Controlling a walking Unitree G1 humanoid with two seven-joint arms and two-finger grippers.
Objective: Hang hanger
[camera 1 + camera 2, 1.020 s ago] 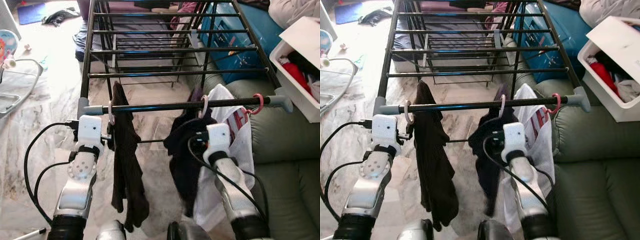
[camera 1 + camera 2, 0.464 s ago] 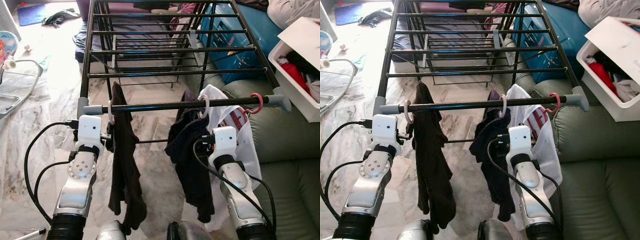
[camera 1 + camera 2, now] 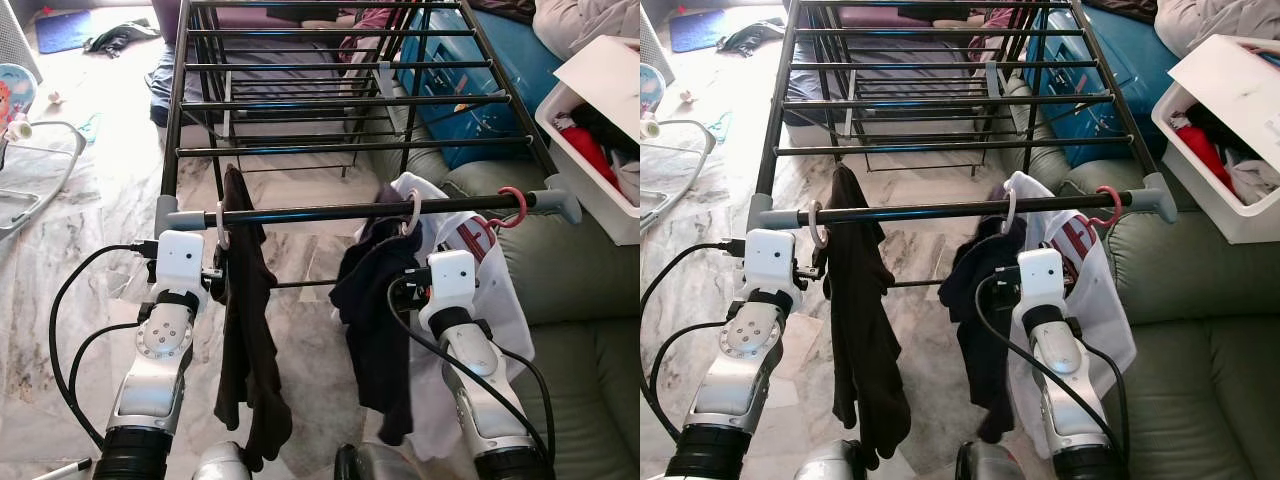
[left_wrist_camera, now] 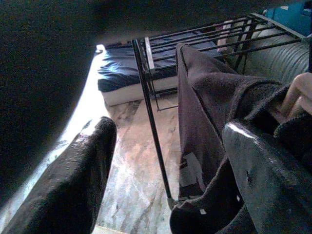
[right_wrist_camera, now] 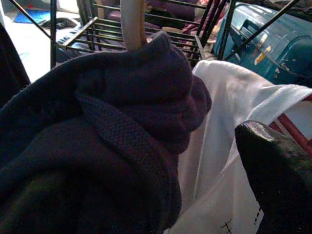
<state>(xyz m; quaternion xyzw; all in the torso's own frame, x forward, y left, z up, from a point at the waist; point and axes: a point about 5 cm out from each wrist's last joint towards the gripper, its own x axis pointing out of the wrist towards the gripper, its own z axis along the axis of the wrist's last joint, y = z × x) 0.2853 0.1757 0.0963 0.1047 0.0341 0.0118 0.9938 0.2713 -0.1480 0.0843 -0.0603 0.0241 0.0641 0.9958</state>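
Observation:
A black drying rack's front rail (image 3: 330, 212) carries three hangers. On the left, a pale hook (image 3: 221, 225) holds a long dark brown garment (image 3: 245, 330). In the middle, a white hook (image 3: 410, 212) holds a dark navy garment (image 3: 375, 300). At the right, a red hook (image 3: 513, 205) holds a white garment (image 3: 490, 290). My left gripper (image 4: 169, 127) is open beside the brown garment, with one of its fingers (image 4: 263, 180) in front of the cloth. My right gripper (image 3: 412, 288) is just below the rail between the navy and white garments. One finger (image 5: 278, 180) shows far to the side and the navy cloth hides the other.
A green sofa (image 3: 570, 300) lies under the rack's right end. A white box of clothes (image 3: 600, 130) and a blue case (image 3: 470, 70) stand at the right. A baby bouncer (image 3: 30, 170) is on the marble floor at the left, and a mattress (image 3: 260, 75) lies beyond the rack.
My right arm has shifted a little to the right. The navy garment has swung on its hook and more of the white garment shows. My left arm has not moved.

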